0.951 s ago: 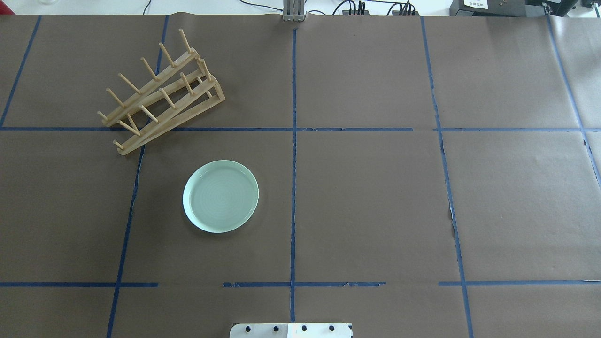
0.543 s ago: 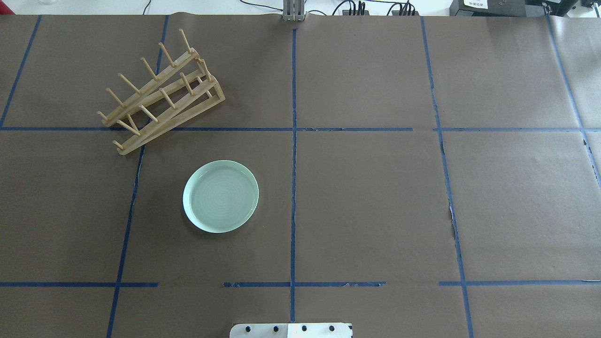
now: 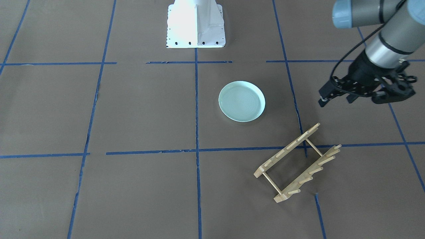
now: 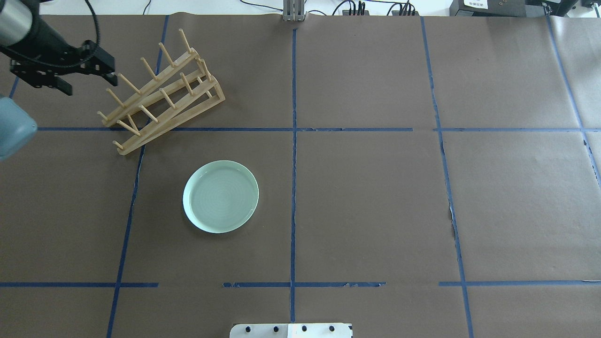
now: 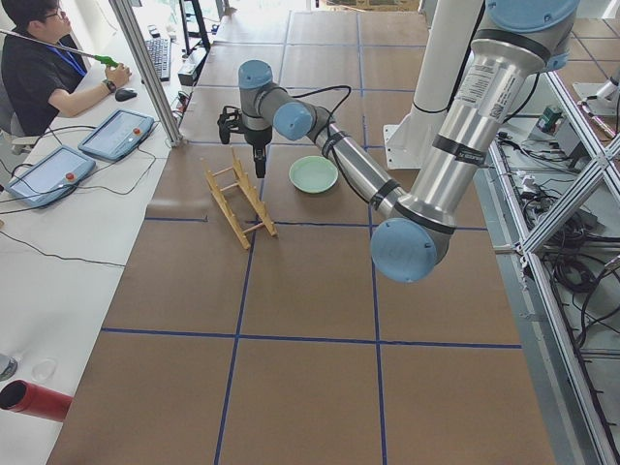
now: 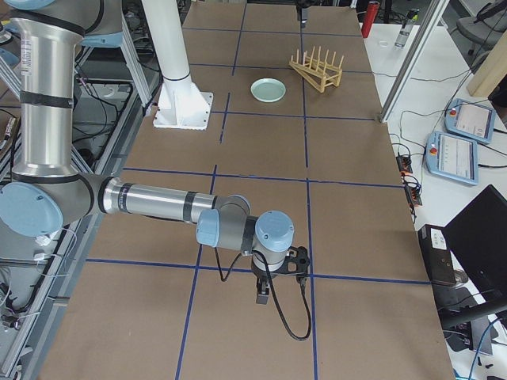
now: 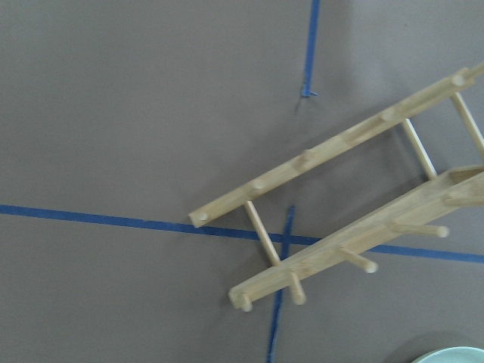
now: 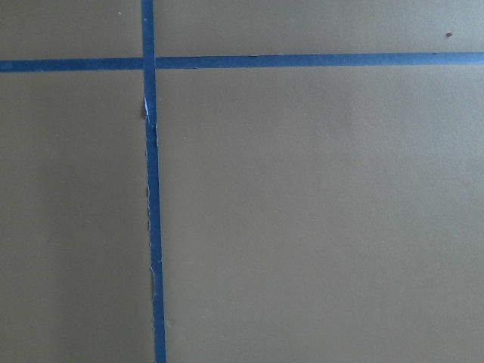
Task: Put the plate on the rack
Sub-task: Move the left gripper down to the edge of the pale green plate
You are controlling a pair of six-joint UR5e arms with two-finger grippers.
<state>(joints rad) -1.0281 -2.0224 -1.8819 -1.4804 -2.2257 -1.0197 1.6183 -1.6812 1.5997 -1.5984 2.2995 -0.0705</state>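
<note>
The pale mint-green plate [image 4: 220, 196] lies flat on the brown paper, left of the table's middle; it also shows in the front-facing view [image 3: 241, 101]. The light-wood rack [image 4: 188, 111] stands beyond it to the far left, turned at an angle, and holds nothing [image 3: 298, 181]. My left gripper [image 4: 42, 82] hangs above the table just left of the rack, pointing down, and looks open and empty [image 3: 372, 96]. Its wrist view shows the rack's end [image 7: 355, 238] and a sliver of the plate [image 7: 454, 355]. My right gripper [image 6: 269, 289] is far from both, low over the paper; it is open.
The robot's white base [image 3: 196, 23] stands at the near middle edge. Blue tape lines [image 4: 293, 141] cross the brown paper. Cables and a grey post [image 4: 294, 11] line the far edge. An operator [image 5: 39, 58] sits at a side table with tablets.
My left arm and gripper have come into the overhead view at the upper left, beside the rack. The plate and the rack have not moved.
</note>
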